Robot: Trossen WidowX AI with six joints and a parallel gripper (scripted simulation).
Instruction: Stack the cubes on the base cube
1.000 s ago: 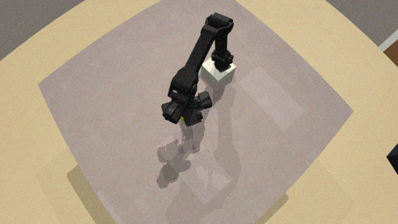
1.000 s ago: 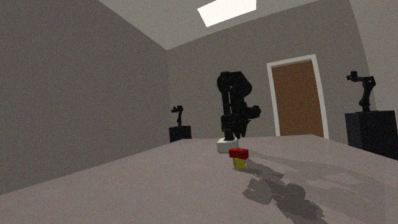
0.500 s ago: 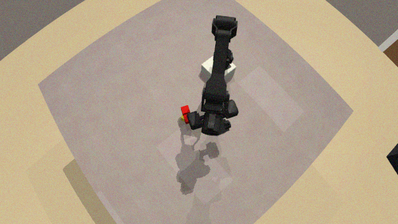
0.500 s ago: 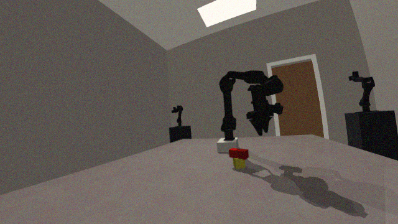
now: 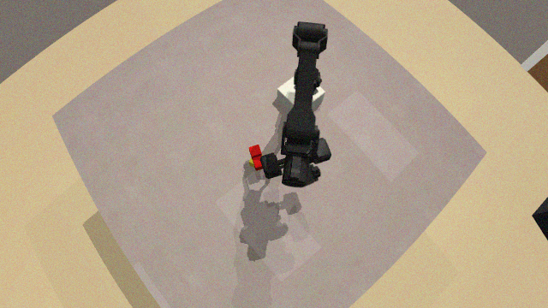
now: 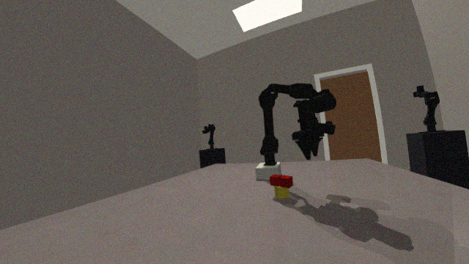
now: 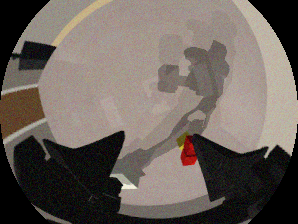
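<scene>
Sitting below the open tool [image 5: 295, 159] [image 6: 311, 157] [image 7: 159, 133], off-centre: two red cubes [image 5: 256, 152] [image 6: 281, 181] [image 7: 188, 154]

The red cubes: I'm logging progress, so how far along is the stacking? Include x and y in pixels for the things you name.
Both red cubes [image 5: 255, 156] [image 6: 281, 181] [image 7: 189, 154] already sit on the yellow base cube [image 6: 282, 192] [image 7: 182, 140]. The gripper [image 6: 311, 158] [image 7: 158, 136], open and off to one side, holds nothing. Release looks done; perhaps only further withdrawal remains. Their gap can't be judged.
</scene>
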